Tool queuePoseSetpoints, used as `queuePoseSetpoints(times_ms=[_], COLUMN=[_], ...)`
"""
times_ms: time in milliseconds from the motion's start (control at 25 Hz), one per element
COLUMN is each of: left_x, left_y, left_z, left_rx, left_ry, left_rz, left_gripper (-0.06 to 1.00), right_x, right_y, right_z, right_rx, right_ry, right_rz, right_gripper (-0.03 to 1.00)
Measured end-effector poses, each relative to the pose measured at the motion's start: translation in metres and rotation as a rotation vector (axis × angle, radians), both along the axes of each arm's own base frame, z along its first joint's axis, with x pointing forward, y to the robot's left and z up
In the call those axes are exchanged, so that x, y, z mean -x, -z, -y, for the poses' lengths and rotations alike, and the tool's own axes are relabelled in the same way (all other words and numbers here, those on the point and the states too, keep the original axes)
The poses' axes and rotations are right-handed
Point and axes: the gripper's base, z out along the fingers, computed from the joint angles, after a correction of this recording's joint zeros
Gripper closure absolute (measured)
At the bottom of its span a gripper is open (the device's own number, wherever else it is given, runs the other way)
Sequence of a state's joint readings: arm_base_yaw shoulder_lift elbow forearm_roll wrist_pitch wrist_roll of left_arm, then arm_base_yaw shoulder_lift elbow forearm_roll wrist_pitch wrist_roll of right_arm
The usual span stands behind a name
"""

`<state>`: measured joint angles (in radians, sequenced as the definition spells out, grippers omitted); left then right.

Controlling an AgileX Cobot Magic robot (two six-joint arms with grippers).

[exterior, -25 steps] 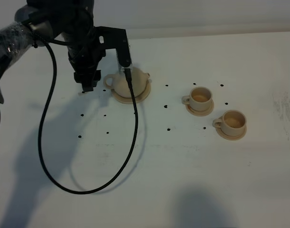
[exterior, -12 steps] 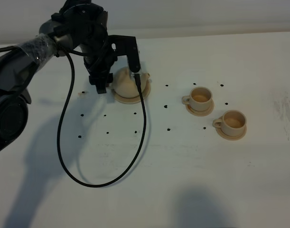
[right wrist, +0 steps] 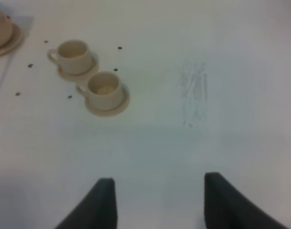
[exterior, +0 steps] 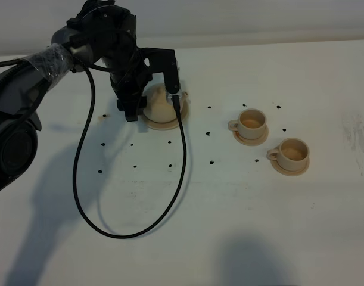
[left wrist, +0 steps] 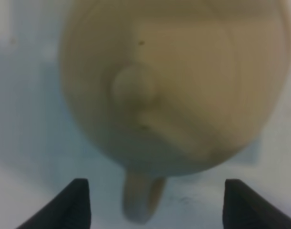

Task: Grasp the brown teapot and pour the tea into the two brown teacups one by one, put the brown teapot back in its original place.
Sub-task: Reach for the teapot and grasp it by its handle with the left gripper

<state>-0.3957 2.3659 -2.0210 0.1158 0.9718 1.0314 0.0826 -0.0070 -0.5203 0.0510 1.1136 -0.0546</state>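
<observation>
Squat tan teapot upright on wide round saucer, far teacup at three o'clock of it, near teacup at four o'clock of that, handles toward nine o'clock.

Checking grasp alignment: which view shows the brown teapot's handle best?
Left wrist: the handle shows, blurred, ahead of the open left gripper. Exterior high hides it behind that gripper; right wrist catches only an edge of the teapot.

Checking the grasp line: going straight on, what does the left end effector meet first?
Probably the brown teapot, its handle first, lying between the left end effector open jaws; depth is blurred.
</observation>
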Motion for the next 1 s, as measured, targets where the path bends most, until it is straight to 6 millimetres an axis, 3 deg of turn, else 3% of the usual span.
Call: queuePoseSetpoints(times_ms=[560,1000], left_x=[0.008,0.014], left_y=[0.002,0.001], left_z=[0.000,-0.002], left_rx=[0.004,-0.003], left_ry=[-0.018,-0.149], left_rz=[-0.095,-0.157], left_gripper=[0.39,0.39], right_x=[0.000,0.000], right_y=[0.000,0.000], right_z=[0.000,0.000], right_rx=[0.000,0.000], right_ry=[0.000,0.000], right_rz=[0.000,0.000], right_gripper=[0.56,0.56])
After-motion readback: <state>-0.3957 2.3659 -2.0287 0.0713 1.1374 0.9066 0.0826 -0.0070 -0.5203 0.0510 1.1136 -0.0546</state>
